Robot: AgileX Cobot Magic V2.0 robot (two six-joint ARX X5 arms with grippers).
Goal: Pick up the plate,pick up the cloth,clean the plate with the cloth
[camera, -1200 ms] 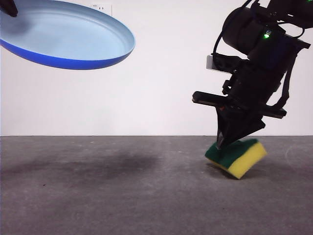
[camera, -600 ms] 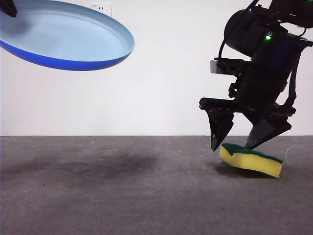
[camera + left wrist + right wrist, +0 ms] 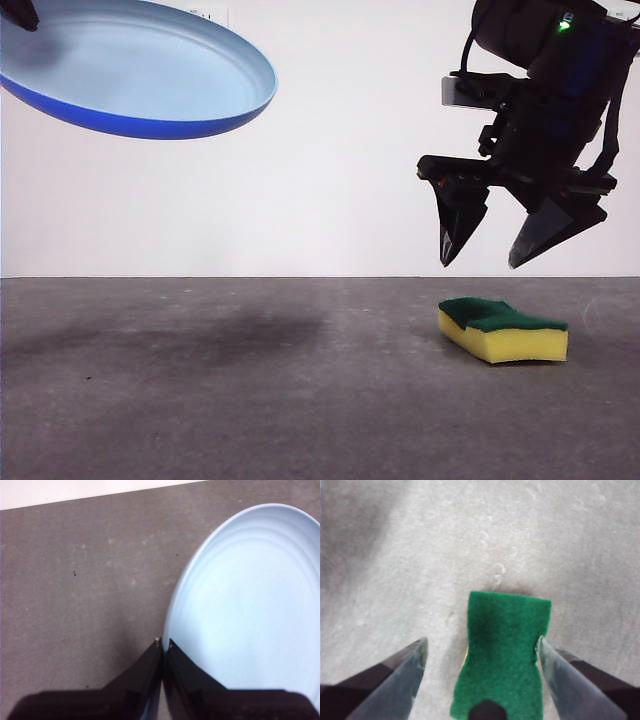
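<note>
Up has gone the right end effector [image 3: 483,262] since a moment ago, and it has let go of the cloth [image 3: 503,329]. A second back the jaws were pinching one end and the cloth hung tipped. Now the cloth, really a little sponge, lies flat on the desk [image 3: 250,400], green side up and yellow side down.

From where I stand, the right end effector hangs just above the cloth with its jaws spread wide and nothing in them. The wrist camera shows the green top between the two jaws, a bit closer to one jaw than the other.

Over on the other side, the left end effector [image 3: 162,647] is pinched tight on the rim of the plate [image 3: 140,75]. It holds the plate high in the air, tipped so I can see its pale blue inside.

I think the cloth is soft, light and squishy. It will bend if only a corner is pinched, and then it may slip out. A better hold would be across the middle, on the two long wavy sides, squeezing gently.

The plate looks stiff and smooth, so it could slide if the pinch gets loose.
</note>
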